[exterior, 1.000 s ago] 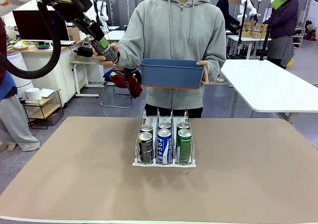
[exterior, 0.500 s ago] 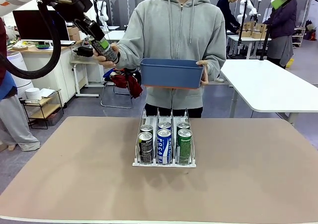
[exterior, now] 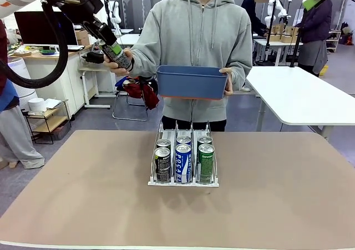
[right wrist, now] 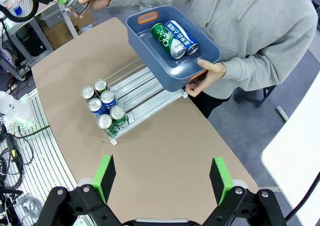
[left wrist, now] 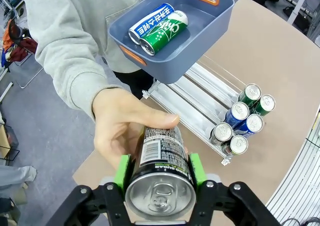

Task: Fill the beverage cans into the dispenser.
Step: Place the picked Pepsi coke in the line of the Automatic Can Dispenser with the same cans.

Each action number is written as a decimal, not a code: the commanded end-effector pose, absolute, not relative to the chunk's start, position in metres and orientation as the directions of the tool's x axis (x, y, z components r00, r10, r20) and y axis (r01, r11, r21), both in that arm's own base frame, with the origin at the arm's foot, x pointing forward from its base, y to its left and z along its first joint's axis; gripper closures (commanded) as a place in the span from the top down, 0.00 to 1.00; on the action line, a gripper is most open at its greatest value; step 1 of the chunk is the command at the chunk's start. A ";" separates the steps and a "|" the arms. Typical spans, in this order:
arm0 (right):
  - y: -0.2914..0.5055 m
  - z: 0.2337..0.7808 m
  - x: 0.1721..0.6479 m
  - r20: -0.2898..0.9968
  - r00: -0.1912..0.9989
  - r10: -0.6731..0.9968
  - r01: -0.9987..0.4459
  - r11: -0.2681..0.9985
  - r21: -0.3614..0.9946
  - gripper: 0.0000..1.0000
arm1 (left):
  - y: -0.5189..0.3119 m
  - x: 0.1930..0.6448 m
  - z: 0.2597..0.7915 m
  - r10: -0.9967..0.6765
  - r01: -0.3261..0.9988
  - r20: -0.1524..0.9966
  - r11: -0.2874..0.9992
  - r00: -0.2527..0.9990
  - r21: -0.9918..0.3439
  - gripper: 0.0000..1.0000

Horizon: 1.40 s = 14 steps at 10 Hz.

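**Item 1, upper left of the front view.** Left gripper (exterior: 113,50), fingers clamped on a black-and-grey beverage can (left wrist: 159,198). The can is held tilted in the air, well above the table (exterior: 72,194). It is also grasped from below by the person's hand (left wrist: 122,128), so a handover is judged to be in progress.

**Item 2, centre.** Blue bin (exterior: 191,85), held up by the person's other hand. A blue-and-white can (left wrist: 150,21) and a green can (left wrist: 169,30) lie inside it.

**Item 3, centre, lower.** White wire dispenser (exterior: 157,134) on the table. Six cans stand upright at its front lip, two to each lane. The rear of the lanes is free.

**Item 4, right wrist view, bottom edge.** Right gripper (right wrist: 162,175), fingers spread wide, nothing held, high over the table.

**Handling note.** The clamp is best kept firm and the arm kept in place until the hand has let go. The can would then need to be turned upright and set down in the left lane, behind the matching cans. The bin should be given a wide berth on the way down.
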State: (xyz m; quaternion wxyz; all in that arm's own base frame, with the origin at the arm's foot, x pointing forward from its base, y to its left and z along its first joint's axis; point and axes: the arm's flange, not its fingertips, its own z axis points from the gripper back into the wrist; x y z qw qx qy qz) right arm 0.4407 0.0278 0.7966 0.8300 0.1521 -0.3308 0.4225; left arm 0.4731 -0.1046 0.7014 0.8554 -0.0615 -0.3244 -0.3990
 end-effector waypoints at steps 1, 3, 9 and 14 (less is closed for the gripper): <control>0.028 0.797 0.439 0.679 0.433 0.593 -0.799 0.601 -0.015 1.00 | -0.102 0.473 0.702 -0.649 0.726 0.603 0.669 0.464 0.162 0.38; 0.028 0.797 0.439 0.679 0.433 0.593 -0.799 0.601 -0.015 1.00 | -0.102 0.473 0.702 -0.649 0.726 0.603 0.669 0.464 0.162 0.38; 0.028 0.797 0.439 0.679 0.433 0.593 -0.799 0.601 -0.015 1.00 | -0.102 0.473 0.702 -0.649 0.726 0.603 0.669 0.464 0.162 0.38; 0.028 0.797 0.439 0.679 0.433 0.593 -0.799 0.601 -0.015 1.00 | -0.102 0.473 0.702 -0.649 0.726 0.603 0.669 0.464 0.162 0.38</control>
